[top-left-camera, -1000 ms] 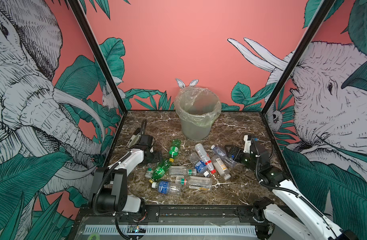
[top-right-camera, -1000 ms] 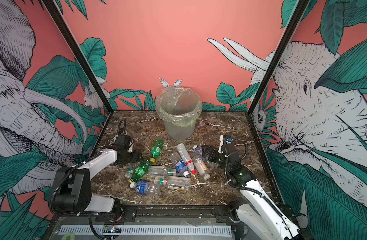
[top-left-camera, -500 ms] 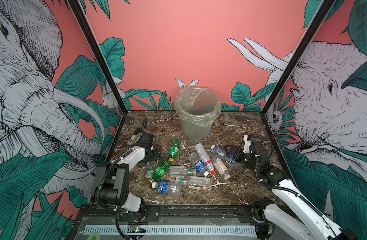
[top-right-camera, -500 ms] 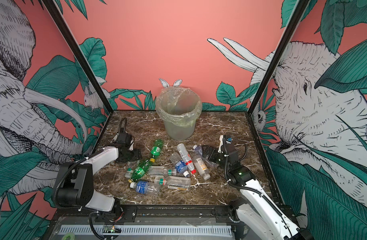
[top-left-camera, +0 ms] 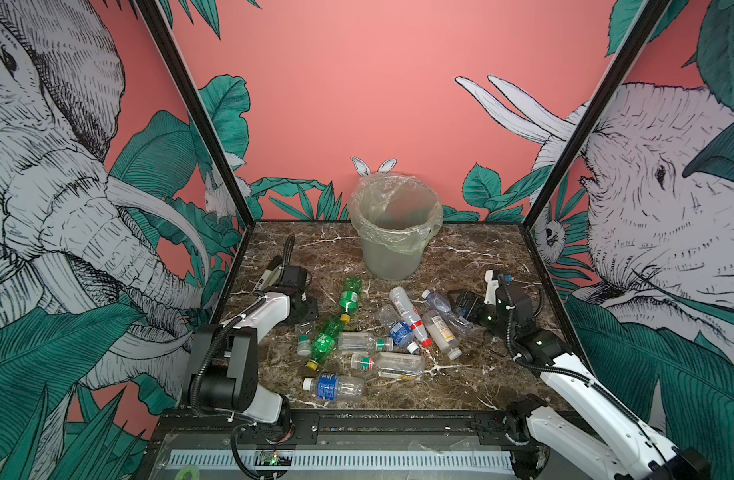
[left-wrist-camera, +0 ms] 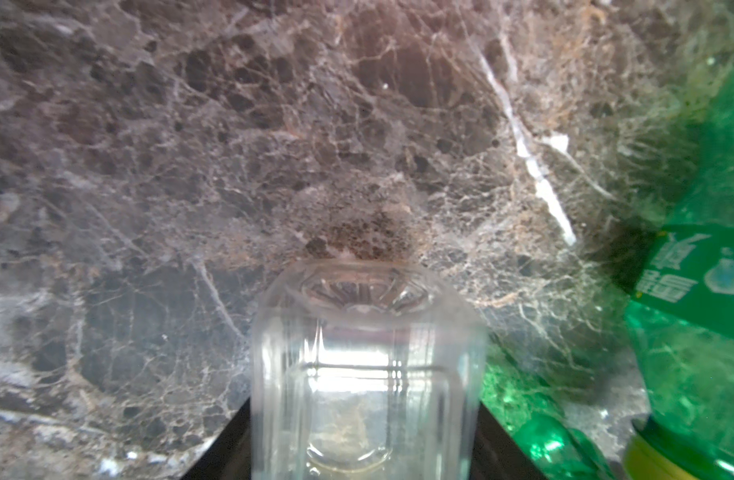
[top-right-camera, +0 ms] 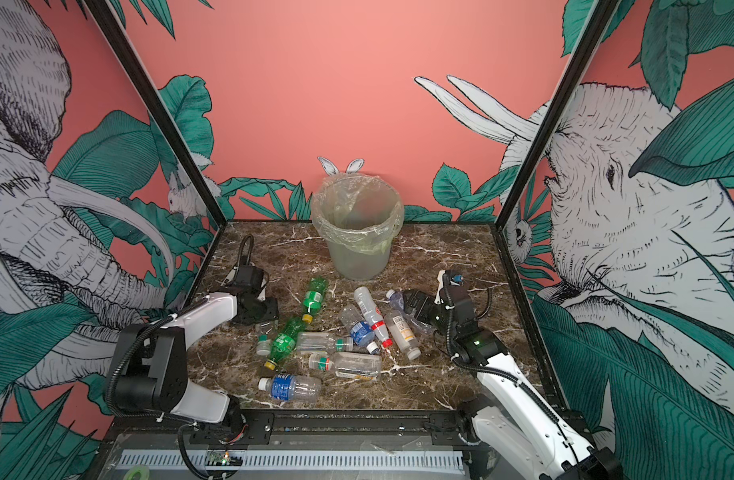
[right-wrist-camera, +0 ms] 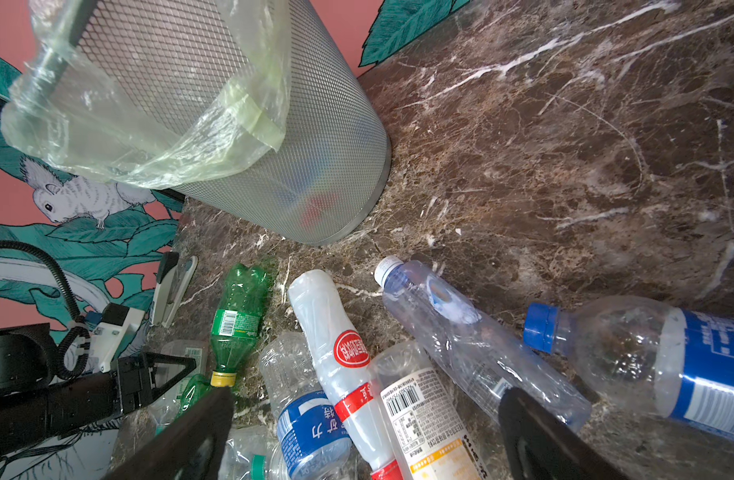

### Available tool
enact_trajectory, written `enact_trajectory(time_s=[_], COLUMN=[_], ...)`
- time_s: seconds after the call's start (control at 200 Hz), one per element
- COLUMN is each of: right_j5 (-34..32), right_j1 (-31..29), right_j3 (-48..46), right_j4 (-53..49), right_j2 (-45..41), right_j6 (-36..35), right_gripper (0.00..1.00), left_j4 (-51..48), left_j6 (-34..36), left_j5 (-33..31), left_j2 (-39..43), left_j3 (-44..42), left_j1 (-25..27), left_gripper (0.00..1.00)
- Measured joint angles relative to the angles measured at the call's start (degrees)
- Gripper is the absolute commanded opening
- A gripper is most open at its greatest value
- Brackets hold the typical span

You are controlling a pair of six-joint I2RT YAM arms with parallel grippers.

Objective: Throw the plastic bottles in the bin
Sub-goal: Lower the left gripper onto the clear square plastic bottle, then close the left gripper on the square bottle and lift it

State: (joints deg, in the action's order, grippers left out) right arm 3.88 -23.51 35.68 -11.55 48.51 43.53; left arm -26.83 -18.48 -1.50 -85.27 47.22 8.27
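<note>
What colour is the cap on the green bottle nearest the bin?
Yellow. The cap of that green bottle shows best in the right wrist view.

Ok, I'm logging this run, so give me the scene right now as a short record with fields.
bin: upright at the back of the table, bag-lined
bottles: at least ten lying loose in front of it
left gripper: shut on a small clear bottle at the pile's left edge
right gripper: open, above the pile's right end
stapler: beside the left arm, untouched
</note>
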Motion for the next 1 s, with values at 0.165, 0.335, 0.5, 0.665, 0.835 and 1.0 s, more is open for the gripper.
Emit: enact_trajectory(time_s=[0.165, 0.335, 0.5, 0.665, 0.835, 1.0], right_j5=[0.0, 0.1, 0.0, 0.0, -0.3, -0.3], right_j1=[0.3, 0.3, 0.4, 0.5, 0.7, 0.7], right_j3=[0.0, 0.0, -0.8, -1.9, -1.9, -1.9], right_j4=[0.1, 0.1, 0.1, -0.8, -1.2, -1.4], right_j2=[0.6, 0.5, -0.7, -2.1, -3.2, -3.3], right_j6=[0.0, 0.6, 1.1, 1.5, 2.2, 2.6], right_gripper=[0.99, 0.99, 0.99, 0.99, 0.99, 0.99], left_j4=[0.0, 0.0, 0.3, 0.3, 0.2, 0.2], left_j6=[0.0, -0.2, -0.2, -0.4, -1.0, -1.6], left_j5=[-2.6, -4.4, -5.3, -5.4, -4.9, -3.9], left_j2=[1.3, 3.9, 6.6, 7.5, 9.1, 10.8], left_j3=[0.1, 0.1, 0.2, 0.9, 1.1, 1.1], left_j1=[0.0, 0.0, 0.0, 0.0, 0.0, 0.0], left_gripper=[0.55, 0.53, 0.52, 0.52, 0.52, 0.51])
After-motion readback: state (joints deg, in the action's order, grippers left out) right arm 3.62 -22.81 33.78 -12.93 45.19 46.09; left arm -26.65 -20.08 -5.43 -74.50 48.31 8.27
